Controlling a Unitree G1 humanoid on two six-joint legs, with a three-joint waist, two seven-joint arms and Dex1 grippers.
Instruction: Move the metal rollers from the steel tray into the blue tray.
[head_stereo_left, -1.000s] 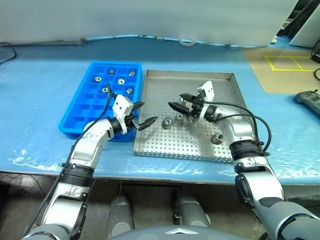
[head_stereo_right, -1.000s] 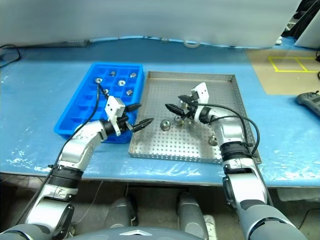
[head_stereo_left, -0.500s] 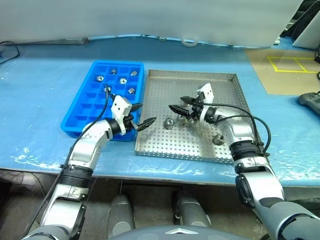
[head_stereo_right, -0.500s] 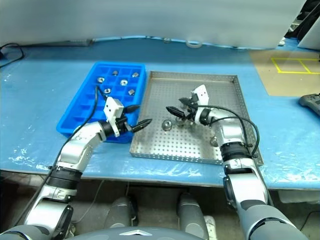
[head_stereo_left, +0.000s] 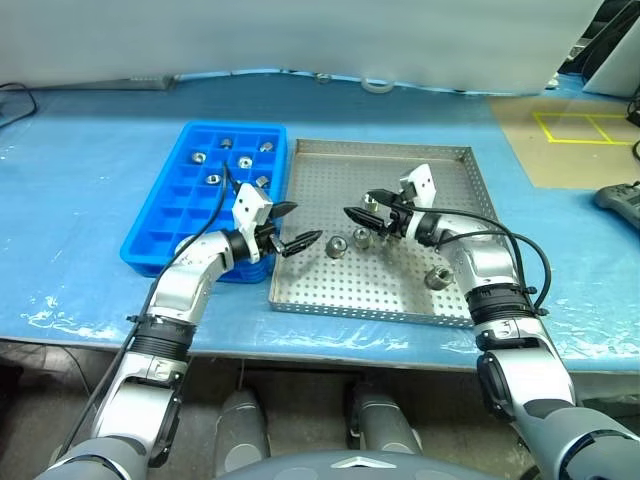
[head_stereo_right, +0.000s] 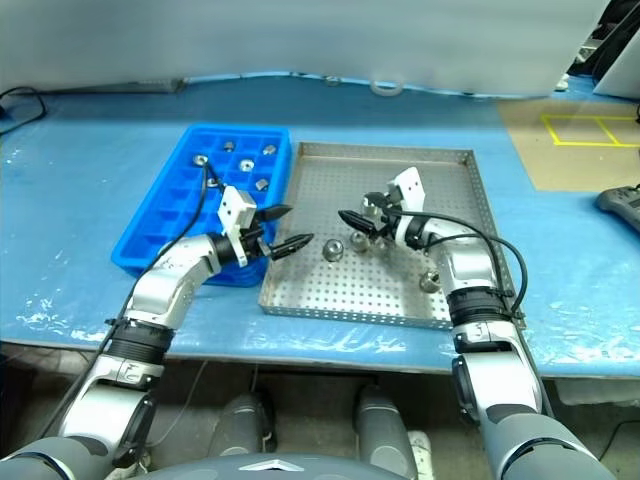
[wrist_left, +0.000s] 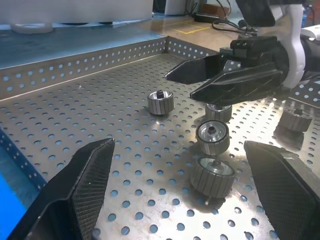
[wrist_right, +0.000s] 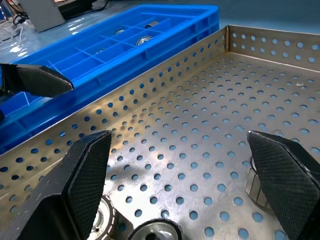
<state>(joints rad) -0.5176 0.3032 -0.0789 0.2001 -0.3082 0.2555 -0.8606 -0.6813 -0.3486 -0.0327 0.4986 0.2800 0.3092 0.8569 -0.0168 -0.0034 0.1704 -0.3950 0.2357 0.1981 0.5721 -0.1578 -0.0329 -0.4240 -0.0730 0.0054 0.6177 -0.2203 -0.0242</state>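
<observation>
Facing each other above the steel tray (head_stereo_left: 420, 160), both grippers hold nothing, their black, tapered, knurled fingers spread wide. The left gripper (head_stereo_left: 292, 227) hangs over the tray's left rim, beside the blue tray (head_stereo_left: 160, 235); the right gripper (head_stereo_left: 365, 207) hangs over the tray's middle. The steel tray is a shallow rectangle of bright sheet metal, its floor and low walls pierced by a regular grid of round holes. The blue tray is glossy moulded plastic divided into square compartments; several far compartments each hold one roller (head_stereo_left: 198, 157). Remaining metal rollers (wrist_left: 213, 137) on the perforated floor are short ribbed cylinders with a central bore: a cluster lies near the right gripper, one (head_stereo_left: 436, 277) sits apart beside the right forearm. In the right wrist view, two rollers are cut off by the picture's edge.
</observation>
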